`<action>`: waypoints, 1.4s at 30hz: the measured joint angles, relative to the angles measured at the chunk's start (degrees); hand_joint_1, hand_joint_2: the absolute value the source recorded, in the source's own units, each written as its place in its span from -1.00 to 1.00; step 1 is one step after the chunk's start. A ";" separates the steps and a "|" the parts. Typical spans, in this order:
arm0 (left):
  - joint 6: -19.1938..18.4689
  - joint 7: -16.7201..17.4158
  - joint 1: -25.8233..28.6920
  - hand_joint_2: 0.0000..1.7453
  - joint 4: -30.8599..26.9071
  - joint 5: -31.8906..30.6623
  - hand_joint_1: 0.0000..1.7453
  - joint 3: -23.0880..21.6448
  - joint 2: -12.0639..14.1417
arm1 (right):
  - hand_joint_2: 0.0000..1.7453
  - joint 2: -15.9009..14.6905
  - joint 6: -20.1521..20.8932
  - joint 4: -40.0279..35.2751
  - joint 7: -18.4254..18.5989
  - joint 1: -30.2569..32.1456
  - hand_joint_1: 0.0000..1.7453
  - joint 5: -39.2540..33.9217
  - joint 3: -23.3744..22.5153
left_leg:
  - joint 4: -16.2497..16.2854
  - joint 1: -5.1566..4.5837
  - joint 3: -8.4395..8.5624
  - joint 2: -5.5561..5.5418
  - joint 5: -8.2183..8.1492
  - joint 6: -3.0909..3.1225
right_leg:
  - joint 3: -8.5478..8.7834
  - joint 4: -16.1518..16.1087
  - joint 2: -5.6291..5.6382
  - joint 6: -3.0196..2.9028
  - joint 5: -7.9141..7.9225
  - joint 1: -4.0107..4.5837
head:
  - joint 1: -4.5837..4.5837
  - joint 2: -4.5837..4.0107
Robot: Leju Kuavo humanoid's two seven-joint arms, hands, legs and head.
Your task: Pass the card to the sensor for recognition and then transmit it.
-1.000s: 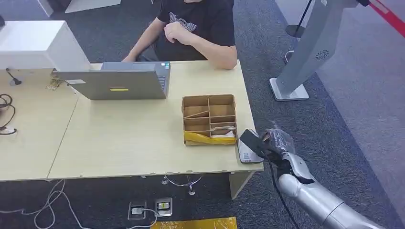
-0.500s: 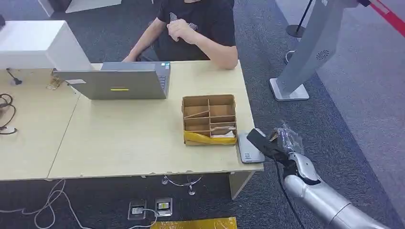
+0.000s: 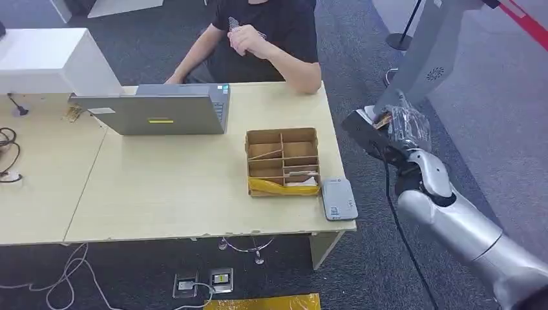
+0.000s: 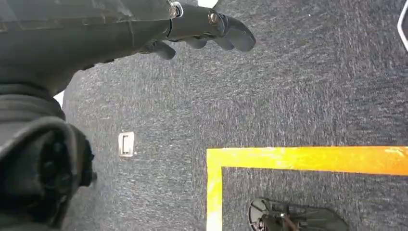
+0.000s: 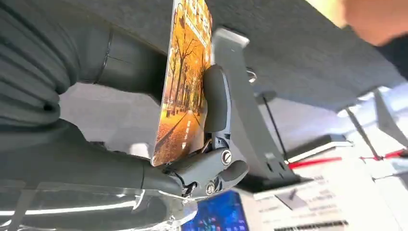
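My right hand (image 3: 406,132), wrapped in clear film, holds a card (image 3: 366,133) in the air off the table's right edge, level with the cardboard box. In the right wrist view the card (image 5: 185,82) shows an autumn tree picture, pinched between thumb and fingers (image 5: 216,98). The grey flat sensor (image 3: 338,199) lies uncovered on the table's front right corner, below and left of the card. My left hand (image 4: 202,26) hangs over the dark carpet with its fingers loosely spread, holding nothing.
A cardboard divider box (image 3: 283,161) stands beside the sensor. A laptop (image 3: 161,110) and a white box (image 3: 52,61) sit further left. A person (image 3: 271,39) sits at the far side. A grey kiosk stand (image 3: 420,64) rises right of my hand.
My right hand has lifted the card from just above the sensor, up and away to the right of the table. The sensor is now uncovered. The person's hand rose slightly.
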 joint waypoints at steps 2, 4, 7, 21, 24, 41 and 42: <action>-0.26 0.31 -0.19 -1.00 0.00 0.00 -1.00 -0.33 -0.02 | 1.00 0.42 0.37 -0.31 -0.90 -1.40 1.00 -0.42 0.22 | 0.00 0.00 -0.02 -0.01 0.00 0.00 | 0.00 0.01 -0.01 0.00 0.00 0.00 | 0.00 0.00; -0.29 0.63 -0.33 -1.00 0.00 0.00 -1.00 -0.77 -0.04 | 1.00 1.42 0.35 -0.26 -2.01 -2.71 1.00 -0.88 0.66 | -0.01 0.00 -0.01 0.00 0.00 0.00 | 0.01 0.01 -0.01 0.00 0.00 0.00 | 0.00 0.00; -0.26 0.83 -0.56 -1.00 0.00 0.00 -1.00 -0.96 -0.15 | 1.00 3.48 0.09 0.11 -4.20 -4.12 1.00 -1.79 1.58 | -0.01 0.00 -0.02 -0.01 0.00 -0.01 | 0.00 0.01 0.00 0.00 0.00 0.00 | 0.00 0.00; -0.53 1.29 -0.99 -1.00 0.00 0.02 -1.00 -2.43 -0.63 | 1.00 10.25 -1.16 5.29 -7.54 -6.10 1.00 -3.80 4.39 | 0.00 0.00 -0.04 -0.05 0.01 0.00 | -0.02 0.00 -0.03 0.00 0.00 0.00 | 0.00 0.00; -0.68 1.36 -0.98 -1.00 0.00 0.02 -1.00 -2.43 -0.61 | 1.00 10.97 -1.42 6.29 -7.78 -6.25 1.00 -4.18 4.92 | 0.00 0.00 -0.04 -0.05 0.01 0.00 | -0.02 0.00 -0.03 0.00 0.00 0.00 | 0.02 0.00; -1.12 2.54 -0.88 -1.00 0.00 0.00 -1.00 -2.71 -0.55 | 1.00 10.45 -3.17 7.93 -2.80 -5.42 -1.00 -0.18 6.80 | 0.00 0.00 0.00 -0.01 0.01 0.00 | -0.04 -0.01 0.00 0.00 0.00 0.00 | 0.02 0.00; -1.09 2.38 -0.88 -1.00 0.00 0.00 -1.00 -2.71 -0.55 | 1.00 10.40 -2.62 7.93 -2.58 -5.40 -1.00 0.33 6.80 | 0.00 0.00 0.00 0.00 0.01 0.00 | -0.04 -0.01 0.00 0.00 0.00 0.00 | 0.02 0.00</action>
